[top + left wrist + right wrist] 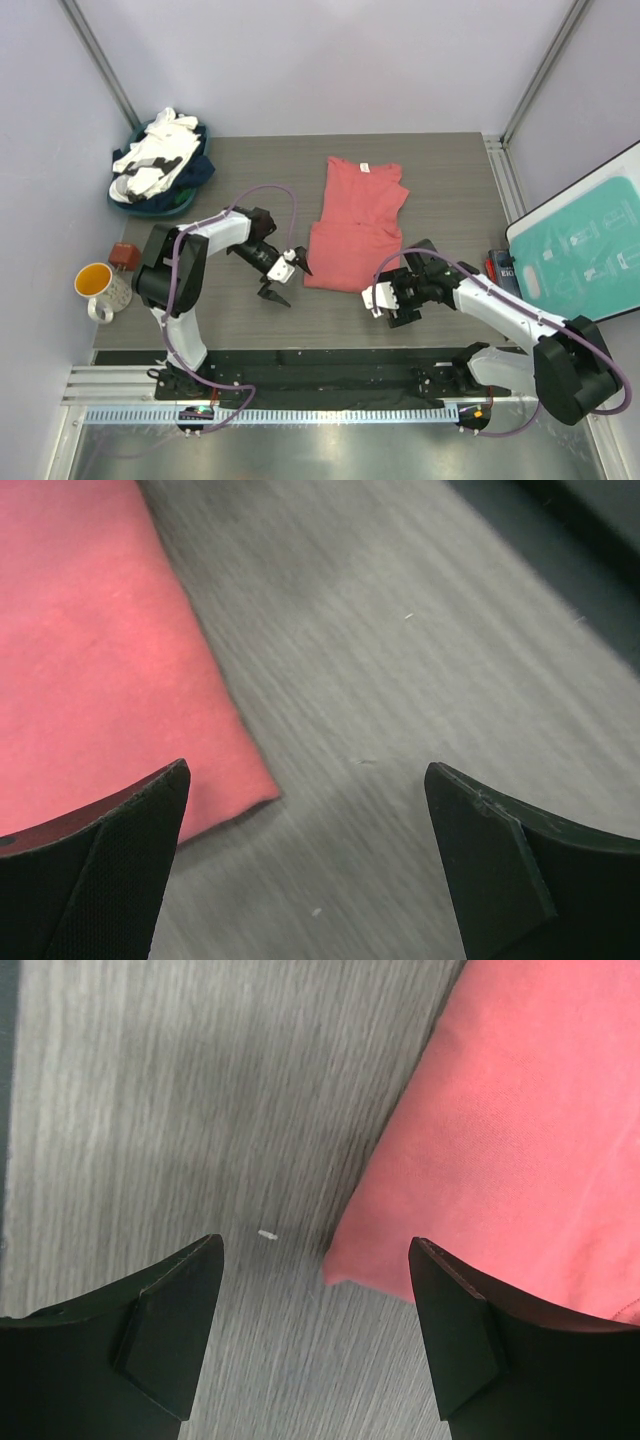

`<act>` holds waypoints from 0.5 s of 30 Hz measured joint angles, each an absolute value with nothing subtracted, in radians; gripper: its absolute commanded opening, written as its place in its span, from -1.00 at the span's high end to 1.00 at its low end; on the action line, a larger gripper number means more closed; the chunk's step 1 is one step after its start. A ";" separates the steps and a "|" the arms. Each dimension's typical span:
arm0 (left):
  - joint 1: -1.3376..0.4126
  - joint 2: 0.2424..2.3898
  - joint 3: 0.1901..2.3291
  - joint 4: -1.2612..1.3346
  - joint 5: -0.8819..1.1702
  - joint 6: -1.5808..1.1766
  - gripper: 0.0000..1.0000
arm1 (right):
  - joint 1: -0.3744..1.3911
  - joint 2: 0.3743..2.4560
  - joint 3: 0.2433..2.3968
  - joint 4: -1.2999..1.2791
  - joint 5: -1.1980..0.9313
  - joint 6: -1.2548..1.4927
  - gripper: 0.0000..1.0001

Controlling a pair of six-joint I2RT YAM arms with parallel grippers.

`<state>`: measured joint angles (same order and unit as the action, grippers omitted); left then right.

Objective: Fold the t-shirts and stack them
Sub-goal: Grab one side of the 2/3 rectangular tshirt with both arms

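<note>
On the grey surface, one coral-red t-shirt lay near the middle, partly folded. Each wrist view cut off all but one near corner of it. In the far-left basket, a heap of white and navy t-shirts overlapped too much to count. There were two grippers. The left gripper hung with its jaws apart by the near left corner, and the right gripper was likewise spread by the near right corner. Both held nothing.

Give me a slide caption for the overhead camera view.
Left gripper and right gripper open at the near corners of a red t-shirt on the table; more shirts heaped far left.
</note>
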<state>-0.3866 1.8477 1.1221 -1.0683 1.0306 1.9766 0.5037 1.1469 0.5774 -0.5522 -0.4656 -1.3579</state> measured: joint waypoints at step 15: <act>-0.389 1.930 1.131 -0.838 1.042 1.972 -0.85 | 0.513 1.196 0.556 -0.424 -0.422 -1.333 -0.58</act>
